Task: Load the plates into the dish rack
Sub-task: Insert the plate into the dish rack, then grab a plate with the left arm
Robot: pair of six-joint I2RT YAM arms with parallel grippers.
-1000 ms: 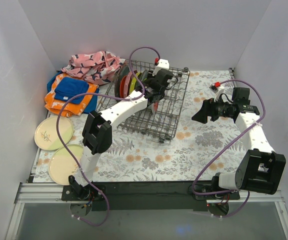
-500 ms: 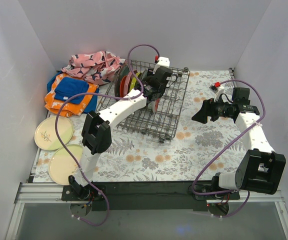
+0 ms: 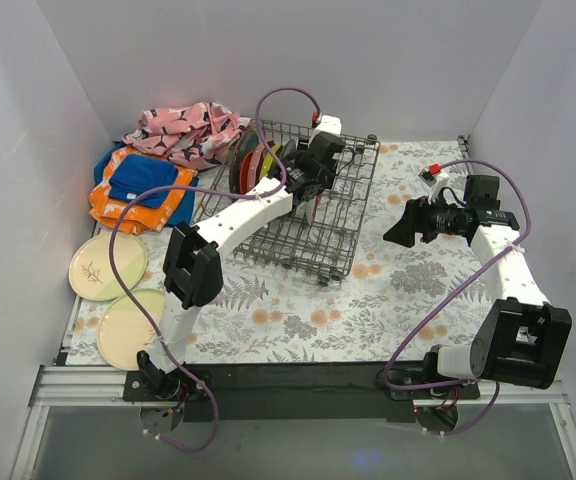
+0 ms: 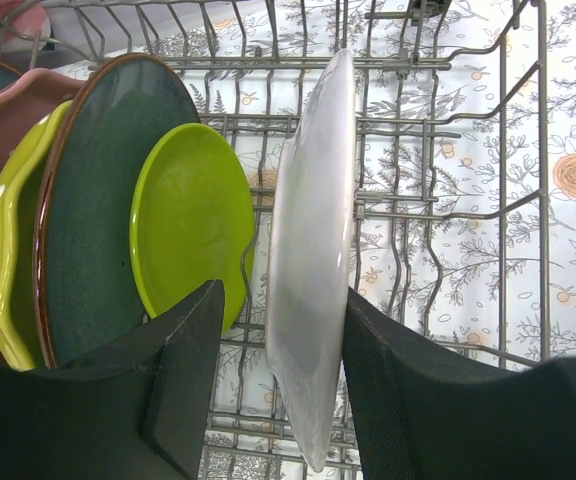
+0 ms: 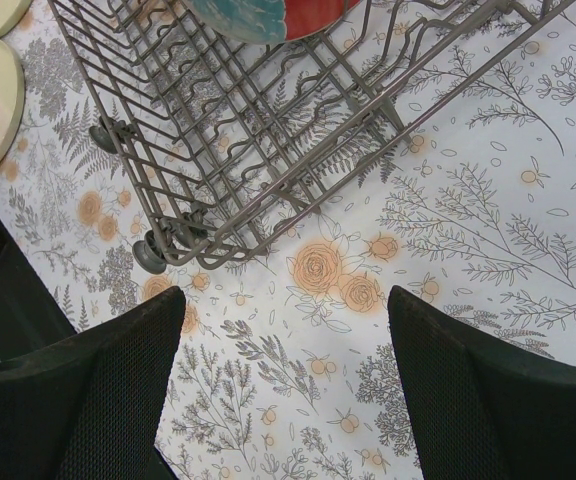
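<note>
The dish rack (image 3: 340,236) stands at the back middle, with several plates (image 3: 252,163) upright at its left end. In the left wrist view a lime green plate (image 4: 190,222), a dark green plate (image 4: 96,210) and a pink dotted plate (image 4: 20,115) stand in the rack (image 4: 448,200). My left gripper (image 3: 311,196) is open around the rim of a pale-backed plate (image 4: 313,200) standing on edge. The right finger (image 4: 398,380) lies against it and the left finger (image 4: 183,370) stands clear. My right gripper (image 3: 394,228) hovers open and empty right of the rack (image 5: 268,130). Two cream plates (image 3: 108,266) (image 3: 131,327) lie front left.
Folded cloths, pink (image 3: 183,130) and orange with blue (image 3: 138,190), lie at the back left beside the rack. White walls close in the left, back and right. The floral table cover (image 3: 388,300) spreads between rack and right arm. The rack's wheels (image 5: 150,255) show near my right gripper (image 5: 283,300).
My left gripper's jaws have widened around the upright plate in the rack, and the wrist has shifted slightly. The right arm has not moved.
</note>
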